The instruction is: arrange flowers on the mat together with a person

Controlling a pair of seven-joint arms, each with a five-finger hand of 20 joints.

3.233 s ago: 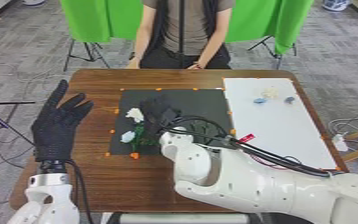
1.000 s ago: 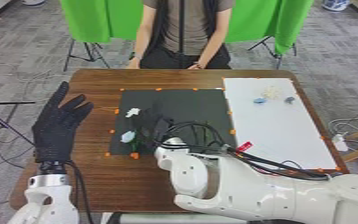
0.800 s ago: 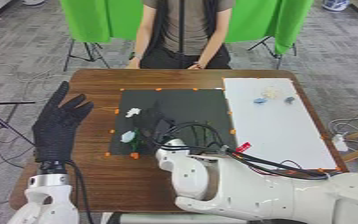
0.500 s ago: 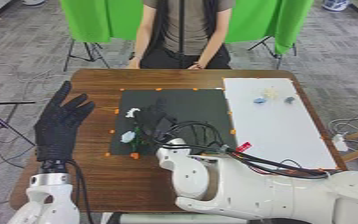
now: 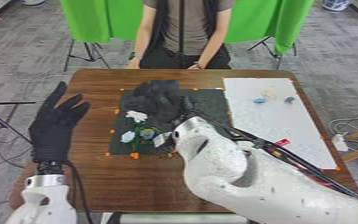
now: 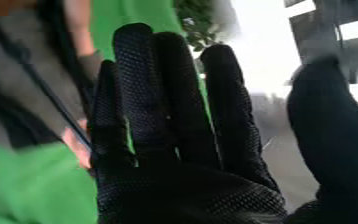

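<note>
Hovering over the black mat (image 5: 213, 104) with right hand (image 5: 160, 104) open, straight-fingered, pinching nothing visible. Probably between placements: see white flower (image 5: 136, 116) and pale blue flower (image 5: 127, 136) on the mat's left part. Next, likely swing right to the white sheet (image 5: 278, 132), lower and pinch the blue flower (image 5: 260, 100) gently. Holding left hand (image 5: 51, 131) spread beside the mat.

green curtain (image 5: 95, 25) along the top, brown wood-grained table (image 5: 100, 172) below, charcoal mat (image 5: 214, 102) at centre, white flower (image 5: 135, 116) left of centre, white sheet (image 5: 260, 125) at right.
</note>
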